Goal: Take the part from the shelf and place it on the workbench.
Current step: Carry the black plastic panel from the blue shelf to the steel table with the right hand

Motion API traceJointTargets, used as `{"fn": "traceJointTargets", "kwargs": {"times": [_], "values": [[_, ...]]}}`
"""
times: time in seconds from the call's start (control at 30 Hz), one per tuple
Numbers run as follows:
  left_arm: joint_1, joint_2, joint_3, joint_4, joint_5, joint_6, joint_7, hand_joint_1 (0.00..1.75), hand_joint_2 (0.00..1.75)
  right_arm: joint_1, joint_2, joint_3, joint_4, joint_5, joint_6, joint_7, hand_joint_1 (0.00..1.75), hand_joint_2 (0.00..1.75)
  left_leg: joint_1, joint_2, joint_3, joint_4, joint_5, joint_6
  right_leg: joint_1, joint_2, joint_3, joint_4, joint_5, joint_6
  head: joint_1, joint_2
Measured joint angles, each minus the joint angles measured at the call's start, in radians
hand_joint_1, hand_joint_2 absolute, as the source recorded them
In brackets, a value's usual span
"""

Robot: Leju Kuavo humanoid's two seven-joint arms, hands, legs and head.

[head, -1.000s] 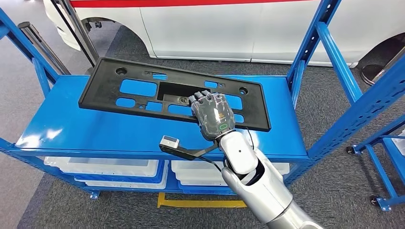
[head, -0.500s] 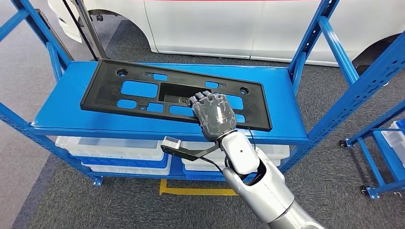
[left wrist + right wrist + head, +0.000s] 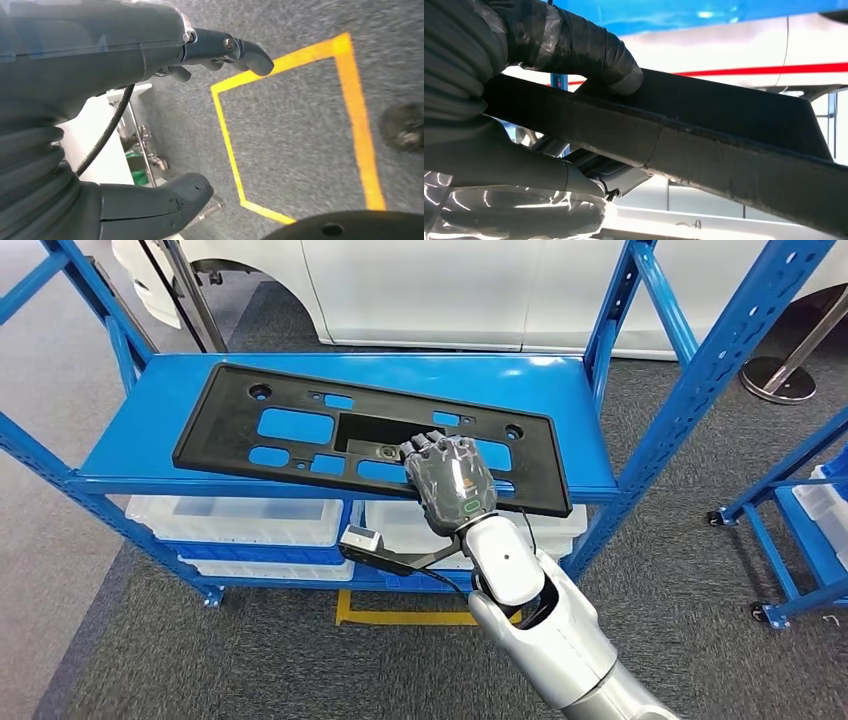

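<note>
The long black part (image 3: 370, 445) is held by the right hand (image 3: 449, 483) at its near edge. The fingers (image 3: 430, 448) are hooked over the top and the thumb (image 3: 589, 47) is pressed on the other face, so the edge is pinched tight. Beyond the fingers, most of the part is stretched out above the blue shelf (image 3: 150, 425), perhaps so it can be carried flat. The left hand (image 3: 100, 125) is hung over the floor, fingers apart, with nothing held.

bright, even light | glare on shelf (image 3: 540, 375) (rear edge) | wrist views soft
</note>
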Motion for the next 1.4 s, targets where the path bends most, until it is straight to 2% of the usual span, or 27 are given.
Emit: {"fn": "traceJointTargets", "kwargs": {"times": [0.07,0.13,0.2,0.27,0.3,0.37,0.4,0.43,0.47,0.5,0.57,0.6,0.67,0.7,0.77,0.8,0.87,0.93,0.97,1.0,1.03,1.1,1.17,1.2,1.3,1.33,1.4], "values": [[0.000,0.000,-0.003,0.000,-0.001,0.000,0.000,0.00,1.75,0.008,0.000,0.000,0.000,-0.001,0.000,0.000,1.75,1.75,0.000,0.000,0.079,-0.077,0.053,0.004,0.000,-0.001,-0.029,0.006,0.020,0.004,0.000,0.000],[-0.002,0.000,-0.004,0.000,-0.001,0.001,0.000,0.00,1.75,0.015,0.001,0.000,-0.003,-0.001,-0.001,0.001,1.75,1.75,-0.004,-0.001,0.181,-0.214,0.050,0.013,0.003,-0.001,-0.048,0.012,0.039,0.013,0.000,0.000],[-0.003,0.000,-0.005,0.001,-0.001,0.001,0.000,0.00,1.75,0.018,0.001,0.000,-0.006,-0.001,-0.002,0.002,1.75,1.75,-0.011,-0.002,0.222,-0.290,0.029,0.024,0.004,-0.003,-0.052,0.008,0.058,0.025,0.000,0.000],[-0.002,0.000,-0.005,0.001,-0.001,0.001,0.000,0.00,1.75,0.021,0.001,0.000,-0.007,-0.001,-0.002,0.003,1.75,1.75,-0.010,0.000,0.211,-0.300,0.045,0.035,0.002,-0.003,-0.053,0.002,0.072,0.037,0.000,0.000],[-0.002,0.000,-0.005,0.001,-0.001,0.001,0.001,0.00,1.75,0.024,0.000,0.000,-0.007,-0.001,-0.002,0.003,1.75,1.75,-0.008,0.002,0.202,-0.302,0.058,0.044,0.002,-0.001,-0.060,0.014,0.053,0.042,0.001,0.000],[-0.002,-0.001,-0.005,0.001,-0.001,0.001,0.003,0.00,1.75,0.029,-0.003,0.000,-0.006,0.000,-0.002,0.003,1.75,1.75,-0.003,0.008,0.177,-0.304,0.085,0.058,0.000,0.004,-0.084,0.090,-0.041,0.049,0.001,0.000],[-0.002,-0.001,-0.005,0.001,-0.001,0.001,0.004,0.00,1.75,0.031,-0.004,0.000,-0.006,0.000,-0.002,0.003,1.75,1.75,-0.004,0.009,0.159,-0.302,0.098,0.062,0.000,0.005,-0.099,0.155,-0.098,0.052,0.001,0.000],[-0.001,-0.001,-0.005,0.001,0.000,0.001,0.004,0.00,1.75,0.033,-0.005,0.000,-0.006,0.001,-0.002,0.003,1.75,1.75,-0.004,0.010,0.141,-0.299,0.110,0.063,0.000,0.005,-0.109,0.218,-0.133,0.054,0.001,0.000],[-0.001,-0.001,-0.005,0.001,0.000,0.001,0.005,0.00,1.75,0.036,-0.006,0.000,-0.006,0.002,-0.002,0.003,1.75,1.75,-0.004,0.010,0.122,-0.295,0.123,0.062,-0.001,0.005,-0.111,0.268,-0.143,0.056,0.001,0.000],[-0.001,-0.001,-0.005,0.001,-0.001,0.002,0.005,0.00,1.75,0.038,-0.007,0.000,-0.006,0.002,-0.002,0.003,1.75,1.75,-0.004,0.011,0.102,-0.290,0.133,0.060,-0.002,0.005,-0.100,0.291,-0.129,0.058,0.001,0.000],[0.000,-0.002,-0.005,0.001,-0.001,0.002,0.005,0.00,1.75,0.040,-0.008,0.000,-0.006,0.002,-0.002,0.003,1.75,1.75,-0.004,0.010,0.066,-0.276,0.150,0.054,-0.005,0.005,-0.028,0.237,-0.077,0.056,0.001,0.000],[0.000,-0.003,-0.005,0.001,0.000,0.002,0.005,0.00,1.75,0.040,-0.008,0.000,-0.007,0.002,-0.002,0.003,1.75,1.75,-0.005,0.009,0.050,-0.268,0.157,0.050,-0.005,0.005,0.026,0.168,-0.074,0.054,0.001,0.000],[0.000,-0.005,-0.005,0.001,0.000,0.002,0.005,0.00,1.75,0.038,-0.007,-0.001,-0.009,0.002,-0.002,0.003,1.75,1.75,-0.006,0.008,0.032,-0.255,0.170,0.038,0.000,0.007,0.111,0.041,-0.104,0.047,0.001,0.000],[0.000,-0.006,-0.005,0.001,-0.001,0.002,0.005,0.00,1.75,0.038,-0.007,-0.001,-0.010,0.002,-0.002,0.003,1.75,1.75,-0.007,0.008,0.028,-0.254,0.177,0.031,0.003,0.007,0.127,0.009,-0.121,0.042,0.000,0.000],[0.001,-0.006,-0.006,0.001,-0.001,0.002,0.001,0.00,1.75,0.039,-0.007,-0.003,-0.011,0.002,-0.002,0.003,1.75,1.75,-0.004,0.008,0.022,-0.257,0.188,0.018,0.002,0.006,0.121,-0.005,-0.113,0.029,0.000,0.000],[0.002,-0.006,-0.006,0.001,-0.002,0.002,-0.002,0.00,1.75,0.039,-0.007,-0.004,-0.011,0.002,-0.001,0.003,1.75,1.75,-0.003,0.008,0.016,-0.249,0.176,0.012,0.001,0.005,0.114,-0.007,-0.104,0.020,0.000,0.000],[0.003,-0.008,-0.009,0.001,-0.004,0.002,-0.007,0.00,1.75,0.040,-0.007,-0.005,-0.013,0.002,-0.001,0.003,1.75,1.75,0.000,0.006,-0.009,-0.186,0.104,0.004,-0.003,0.002,0.095,-0.012,-0.082,0.006,0.000,0.000],[0.003,-0.009,-0.012,0.001,-0.004,0.002,-0.005,0.00,1.75,0.041,-0.006,-0.005,-0.015,0.002,0.000,0.003,1.75,1.75,0.001,0.006,-0.042,-0.062,0.019,-0.003,-0.001,0.002,0.071,-0.011,-0.062,0.002,0.000,0.000],[0.003,-0.009,-0.012,0.001,-0.004,0.002,-0.004,0.00,1.75,0.042,-0.007,-0.005,-0.015,0.001,0.001,0.003,1.75,1.75,0.001,0.006,-0.051,-0.011,0.005,-0.005,0.001,0.002,0.059,-0.010,-0.053,0.002,0.000,0.000],[0.003,-0.010,-0.013,0.001,-0.003,0.003,-0.003,0.00,1.75,0.043,-0.007,-0.005,-0.015,-0.002,0.003,0.001,1.75,1.75,0.001,0.006,-0.048,0.016,0.012,-0.005,0.003,0.002,0.047,-0.009,-0.045,0.003,0.000,0.000],[0.003,-0.010,-0.014,0.001,-0.001,0.003,-0.002,0.00,1.75,0.044,-0.007,-0.006,-0.015,-0.006,0.005,-0.002,1.75,1.75,0.001,0.006,-0.026,0.004,0.035,-0.003,0.004,0.002,0.038,-0.009,-0.038,0.004,0.000,0.000],[0.002,-0.009,-0.016,0.002,0.004,0.003,-0.001,0.00,1.75,0.042,-0.007,-0.007,-0.016,-0.014,0.008,-0.009,1.75,1.75,-0.003,0.005,0.070,-0.121,0.075,0.010,0.007,0.002,0.026,-0.007,-0.026,0.007,0.000,0.000],[0.002,-0.008,-0.018,0.003,0.007,0.003,0.000,0.00,1.75,0.037,-0.007,-0.008,-0.016,-0.017,0.011,-0.013,1.75,1.75,-0.010,0.005,0.157,-0.252,0.076,0.025,0.009,0.000,0.021,-0.006,-0.017,0.015,0.000,0.000],[0.001,-0.007,-0.019,0.004,0.008,0.003,0.000,0.00,1.75,0.035,-0.007,-0.009,-0.017,-0.017,0.012,-0.014,1.75,1.75,-0.014,0.005,0.175,-0.283,0.070,0.030,0.008,-0.002,0.020,-0.006,-0.012,0.021,0.000,0.000],[0.000,-0.009,-0.020,0.004,0.010,0.002,0.000,0.00,1.75,0.032,-0.007,-0.009,-0.017,-0.019,0.013,-0.016,1.75,1.75,-0.012,0.007,0.177,-0.305,0.081,0.045,0.007,-0.002,0.015,-0.002,-0.010,0.039,0.000,0.000],[0.000,-0.010,-0.020,0.004,0.011,0.002,0.000,0.00,1.75,0.030,-0.007,-0.009,-0.017,-0.019,0.014,-0.017,1.75,1.75,-0.012,0.007,0.174,-0.308,0.084,0.044,0.008,-0.001,0.014,-0.004,-0.018,0.041,0.001,0.000],[0.001,-0.012,-0.021,0.004,0.012,0.002,0.000,0.00,1.75,0.027,-0.008,-0.009,-0.016,-0.019,0.016,-0.017,1.75,1.75,-0.017,0.006,0.165,-0.304,0.084,0.040,0.008,0.002,0.012,-0.007,-0.015,0.028,0.001,0.000]]}}
